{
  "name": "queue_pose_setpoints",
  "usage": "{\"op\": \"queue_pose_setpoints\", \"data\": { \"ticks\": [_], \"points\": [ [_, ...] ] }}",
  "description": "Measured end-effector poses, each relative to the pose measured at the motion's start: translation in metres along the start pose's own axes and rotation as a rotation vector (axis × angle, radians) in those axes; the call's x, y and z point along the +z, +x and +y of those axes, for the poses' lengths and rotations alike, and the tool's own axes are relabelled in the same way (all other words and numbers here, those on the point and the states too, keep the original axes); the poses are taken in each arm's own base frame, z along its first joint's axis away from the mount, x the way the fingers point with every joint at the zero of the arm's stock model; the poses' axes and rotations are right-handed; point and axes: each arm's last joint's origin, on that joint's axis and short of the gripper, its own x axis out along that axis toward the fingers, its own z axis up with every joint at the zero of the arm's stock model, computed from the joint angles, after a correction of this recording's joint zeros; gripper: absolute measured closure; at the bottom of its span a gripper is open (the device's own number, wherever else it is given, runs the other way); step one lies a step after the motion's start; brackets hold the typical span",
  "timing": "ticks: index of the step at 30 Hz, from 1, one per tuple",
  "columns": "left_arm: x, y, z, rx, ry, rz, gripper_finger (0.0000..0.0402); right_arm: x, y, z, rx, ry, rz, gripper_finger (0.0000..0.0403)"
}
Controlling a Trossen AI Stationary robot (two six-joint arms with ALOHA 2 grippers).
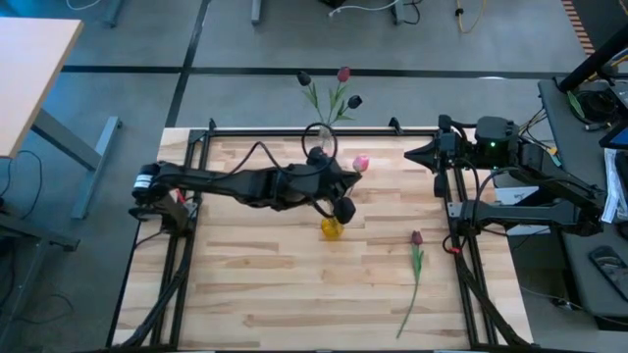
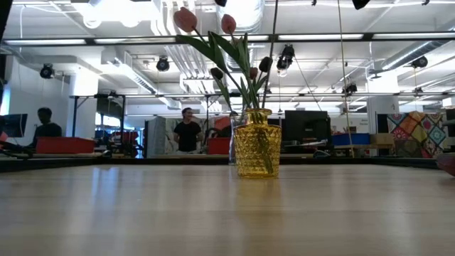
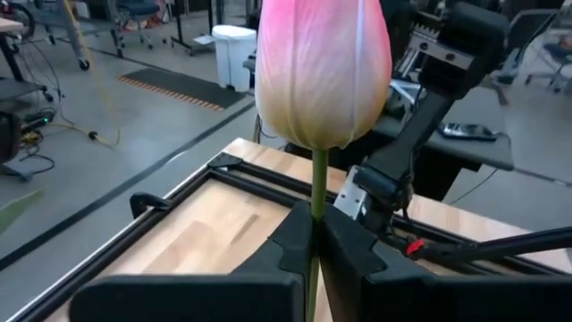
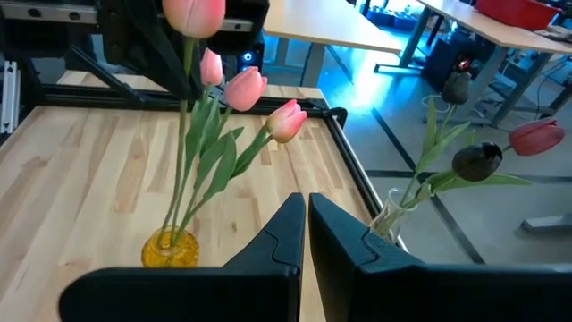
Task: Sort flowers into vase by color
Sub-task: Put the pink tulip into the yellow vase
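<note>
**Left gripper pinching pink tulip over yellow vase**

High view: left gripper (image 1: pixel 340 196) reaches across the table (image 1: pixel 255 294) and sits just above the yellow vase (image 1: pixel 332 228); a pink head (image 1: pixel 360 163) shows beside it. One dark-headed tulip (image 1: pixel 416 257) lies flat on the wood, well apart to the right. Clear vase (image 1: pixel 319 137) at the far edge holds dark and red heads. Right gripper (image 1: pixel 420 154) waits at the far right corner.

Low view: the yellow vase stands upright with pink tulips fanned out.

Left wrist view: fingers (image 3: pixel 286 246) pressed onto a thin green stem, held tulip (image 3: pixel 323 72) pink, paling toward the base.

Right wrist view: right gripper's fingers closed, nothing between
</note>
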Motion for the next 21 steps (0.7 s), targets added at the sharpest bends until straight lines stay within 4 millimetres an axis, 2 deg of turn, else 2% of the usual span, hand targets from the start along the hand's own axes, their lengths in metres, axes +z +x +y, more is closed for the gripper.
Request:
{"op": "queue_pose_setpoints", "data": {
  "ticks": [7, 12, 21],
  "points": [
    [0.005, -0.014, 0.007, 0.017, -0.011, -0.039, 0.0401, 0.0, 0.0, 0.0, 0.0, -0.002, 0.001, 0.039],
    [0.007, -0.016, 0.008, 0.017, -0.007, -0.044, 0.0401, 0.0, 0.0, 0.0, 0.0, -0.002, 0.001, 0.039],
    [-0.017, -0.01, 0.01, 0.05, 0.006, 0.021, 0.0401, 0.0, 0.0, 0.0, 0.0, -0.001, 0.001, 0.039]
  ]
}}
